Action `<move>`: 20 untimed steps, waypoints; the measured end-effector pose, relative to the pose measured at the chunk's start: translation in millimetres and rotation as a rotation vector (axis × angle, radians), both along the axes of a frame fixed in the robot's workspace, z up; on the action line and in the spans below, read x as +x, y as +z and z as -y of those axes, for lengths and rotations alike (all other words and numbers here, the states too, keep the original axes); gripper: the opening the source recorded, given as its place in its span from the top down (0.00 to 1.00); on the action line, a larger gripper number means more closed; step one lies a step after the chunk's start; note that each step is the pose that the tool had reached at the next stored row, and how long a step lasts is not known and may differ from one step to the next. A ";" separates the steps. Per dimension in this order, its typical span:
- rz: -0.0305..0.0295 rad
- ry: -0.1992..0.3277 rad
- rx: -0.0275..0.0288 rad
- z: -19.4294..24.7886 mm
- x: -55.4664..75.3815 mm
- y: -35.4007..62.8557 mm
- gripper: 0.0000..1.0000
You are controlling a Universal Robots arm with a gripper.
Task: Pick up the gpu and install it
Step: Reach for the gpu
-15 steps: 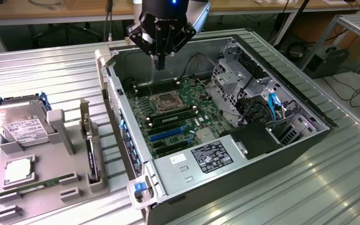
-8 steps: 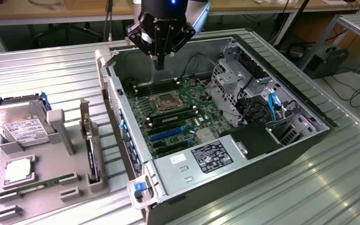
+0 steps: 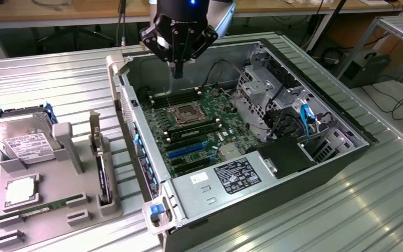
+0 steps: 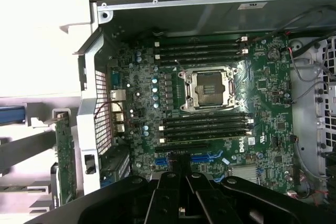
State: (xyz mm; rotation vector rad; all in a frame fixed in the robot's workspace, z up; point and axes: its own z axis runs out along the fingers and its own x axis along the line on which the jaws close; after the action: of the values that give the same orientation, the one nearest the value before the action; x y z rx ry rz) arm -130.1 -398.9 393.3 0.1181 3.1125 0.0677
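Your black two-finger gripper (image 3: 178, 72) hangs over the open black computer case (image 3: 278, 210), fingers pressed together on nothing, thin black gpu card (image 3: 103, 170) on edge in grey holder tray (image 3: 48, 202), exterior view's left, long axis alongside the case wall, bracket end farthest from the camera.

The robot arm (image 3: 187, 9) above the gripper (image 3: 178, 68) is cut off by the top edge of the exterior view. At lower left the gpu (image 3: 103, 173) stands edge-on in the grey holder (image 3: 56, 182), its face not visible and its lower edge sunk in the slot. The holder runs off the bottom edge. Print on the power supply label (image 3: 236, 176) is too small to read.
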 end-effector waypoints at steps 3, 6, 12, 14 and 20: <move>0.0000 0.000 0.0000 0.0 -0.6 0.0 0.89; 0.0000 0.000 0.0000 0.0 -1.2 0.0 0.89; 0.0000 0.000 0.0000 0.0 -2.4 0.0 0.89; 0.0000 0.000 0.0000 0.0 -2.9 0.0 0.89; 0.0000 0.000 0.0000 0.0 -4.4 0.0 0.89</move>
State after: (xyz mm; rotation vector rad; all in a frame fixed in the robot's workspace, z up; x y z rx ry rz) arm -134.5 -398.9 393.3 0.1180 3.1125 0.0676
